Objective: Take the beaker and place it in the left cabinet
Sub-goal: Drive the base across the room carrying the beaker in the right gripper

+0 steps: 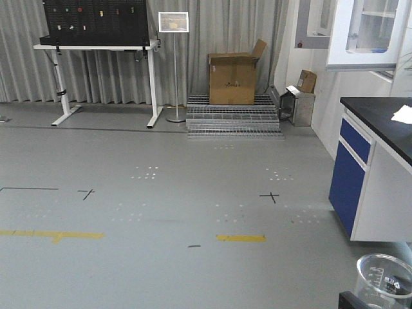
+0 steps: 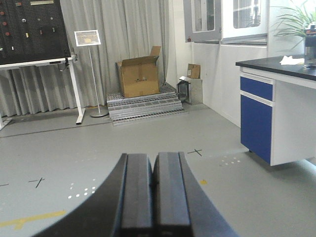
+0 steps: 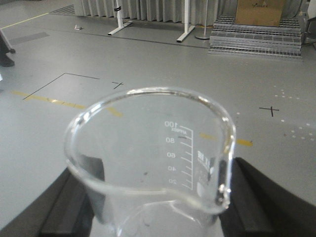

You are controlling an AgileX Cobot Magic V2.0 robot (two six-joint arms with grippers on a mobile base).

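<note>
My right gripper (image 3: 158, 197) is shut on the beaker (image 3: 148, 148), a clear glass one with a pouring spout and white graduation marks. Its dark fingers (image 3: 74, 197) press the glass wall from both sides. I hold the beaker upright in the air above the grey floor. In the front view the beaker (image 1: 384, 278) shows at the bottom right corner. My left gripper (image 2: 153, 182) is shut and empty, its pads pressed together above the floor. The left cabinet is in view at the upper right.
A blue-fronted bench with a black top (image 1: 380, 122) stands at the right, with glass-door wall units (image 1: 367, 32) above it. Metal steps (image 1: 233, 116) with a cardboard box (image 1: 233, 78), a sign stand (image 1: 174, 64) and a pegboard table (image 1: 96, 45) line the back curtain.
</note>
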